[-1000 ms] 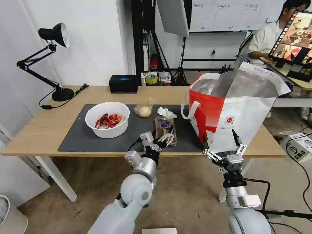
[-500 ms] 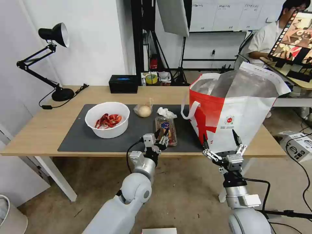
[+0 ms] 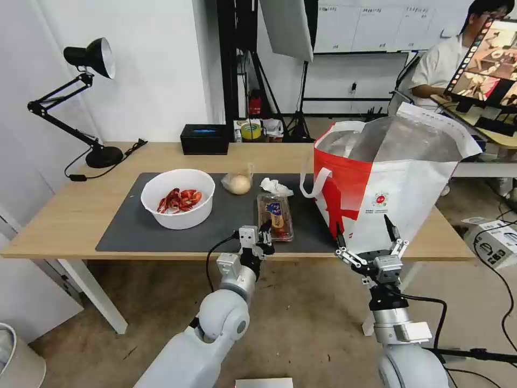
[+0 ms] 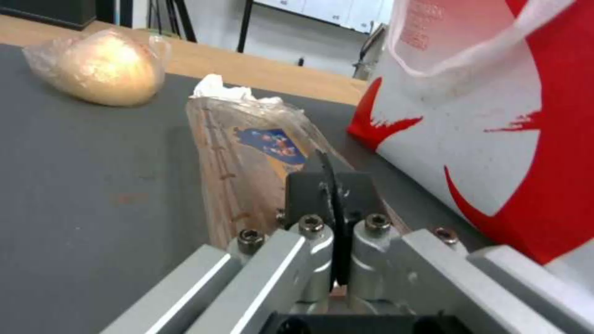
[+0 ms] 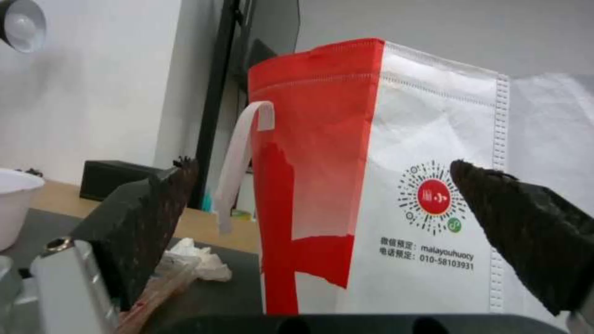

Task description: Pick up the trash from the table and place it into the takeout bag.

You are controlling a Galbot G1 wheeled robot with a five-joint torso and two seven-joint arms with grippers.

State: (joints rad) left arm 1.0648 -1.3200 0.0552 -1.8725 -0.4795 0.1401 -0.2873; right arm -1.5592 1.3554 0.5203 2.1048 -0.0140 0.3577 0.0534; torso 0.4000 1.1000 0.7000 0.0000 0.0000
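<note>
My left tool (image 3: 265, 233) sits at the near edge of the tabletop (image 3: 70, 215), its fingers pressed together with nothing between them, right at the near end of the clamshell tray (image 3: 275, 215). In my left wrist view the closed fingertips (image 4: 331, 185) lie just over the tray's near end (image 4: 254, 157); I cannot tell whether they touch it. The tray rests flat on the grey mat (image 3: 129, 231), and the takeout bag (image 3: 388, 183) stands just beside it on my right. Beyond the tray lies the crumpled tissue (image 3: 276, 186), with the bagged bun (image 3: 237, 183) next to it and the white bowl (image 3: 177, 198) of crayfish shells farther to my left.

My right tool (image 3: 368, 233) hangs in front of the tabletop's near edge, before the takeout bag's logo side, with its 2 fingers spread wide and holding nothing.

Against 1 second ago, my left tool's fingers have gone from spread over the tray's near end to shut, and the tool has moved down slightly. The tray, tissue, bun, bowl and bag have kept their places, and my right tool has not shifted.
</note>
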